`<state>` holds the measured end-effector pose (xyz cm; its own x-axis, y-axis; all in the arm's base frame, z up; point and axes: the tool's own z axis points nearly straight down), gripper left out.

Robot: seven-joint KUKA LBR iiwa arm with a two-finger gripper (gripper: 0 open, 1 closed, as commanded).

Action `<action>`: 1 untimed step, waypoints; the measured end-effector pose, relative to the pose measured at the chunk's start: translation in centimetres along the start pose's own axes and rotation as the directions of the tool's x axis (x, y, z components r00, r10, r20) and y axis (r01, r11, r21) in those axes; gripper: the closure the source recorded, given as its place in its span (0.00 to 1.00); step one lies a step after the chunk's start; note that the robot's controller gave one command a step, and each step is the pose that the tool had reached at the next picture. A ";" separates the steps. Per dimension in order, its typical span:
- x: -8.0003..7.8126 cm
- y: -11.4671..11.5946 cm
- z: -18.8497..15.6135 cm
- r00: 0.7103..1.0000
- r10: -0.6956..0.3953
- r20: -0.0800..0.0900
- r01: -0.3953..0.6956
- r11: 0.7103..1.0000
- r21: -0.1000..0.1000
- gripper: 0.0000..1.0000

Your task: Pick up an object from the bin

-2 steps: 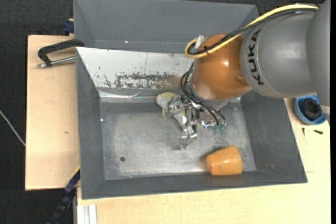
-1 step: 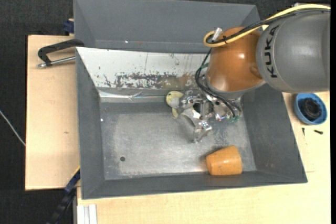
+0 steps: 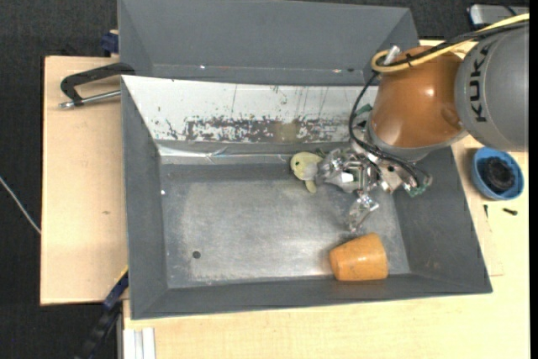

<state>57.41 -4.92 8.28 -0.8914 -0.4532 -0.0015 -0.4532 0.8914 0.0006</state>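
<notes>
A grey metal bin (image 3: 252, 34) with steeply sloped sheet walls has a flat floor that is dull and brushed, with fine scuffs. The lower part of its back wall is scratched, with a band of dark flecks where the finish has worn away.

The arm (image 3: 504, 92), smooth grey at its last link, comes in from the right. It carries a glossy, rounded orange cover (image 3: 416, 101) with thin cables looping over the top. Below the cover, the end effector (image 3: 360, 202) is a cluster of small bright metal parts and wires above the right half of the floor. Whether it is open or closed I cannot tell, and nothing can be made out in its grip.

Two things lie close to it. A stubby orange lump with rounded corners and a matte surface (image 3: 359, 257) rests on the floor near the front wall, just below the end effector's tip and apart from it. A small pale yellow object of irregular, curled shape (image 3: 304, 166) lies at the foot of the back wall, just beside the end effector's left side. A tiny dark speck (image 3: 196, 255) sits far off on the left of the floor.
</notes>
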 end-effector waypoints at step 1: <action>1.1 -6.8 -1.5 0.998 -0.066 0.003 0.066 0.998 0.003 0.00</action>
<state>59.47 -11.52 9.80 -0.8595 -0.5112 -0.0043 -0.5112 0.8595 -0.0029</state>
